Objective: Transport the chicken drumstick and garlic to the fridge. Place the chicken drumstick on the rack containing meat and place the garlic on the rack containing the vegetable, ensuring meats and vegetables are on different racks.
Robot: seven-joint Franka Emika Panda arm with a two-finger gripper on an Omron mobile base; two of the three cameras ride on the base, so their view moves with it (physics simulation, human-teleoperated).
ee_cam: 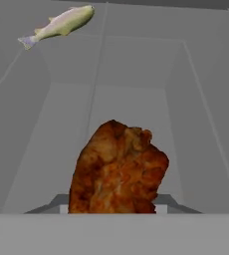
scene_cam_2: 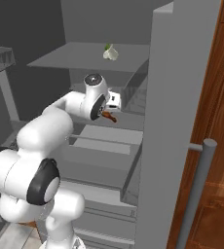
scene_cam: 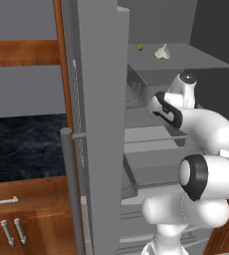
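With the fridge (scene_cam: 99,124) as the reference, its open door stands at the left of the left base view, edge-on, and its long vertical bar handle (scene_cam: 71,189) runs down the door's near face. To the left of the door lie a dark marbled tabletop (scene_cam: 24,144) and wooden cabinets (scene_cam: 17,224) below it. Moving right into the fridge interior, the uppermost shelf, the rack containing the vegetable (scene_cam: 196,57), carries the vegetables (scene_cam: 140,47), a tiny bright-green round item, and just to its right the garlic (scene_cam: 162,52), an off-white pointed bulb; the two are near each other but apart. In the right base view the garlic (scene_cam_2: 111,52) rests on that same top shelf, above my arm. One level below is the rack containing meat (ee_cam: 126,99), and my arm reaches into the fridge at that level. My pincer (scene_cam_2: 108,115) is clamped on the chicken drumstick (scene_cam_2: 109,116), which shows as a small brown-orange piece at the tip of my hand in the right base view. In the hand view the chicken drumstick (ee_cam: 117,169) rises between my fingertips, thick and glossy, over the pale-grey shelf surface. Farther back on that shelf, at the upper left of the hand view, lies a pale fish (ee_cam: 59,25). I cannot tell from the pictures whether the drumstick touches the shelf beneath it.
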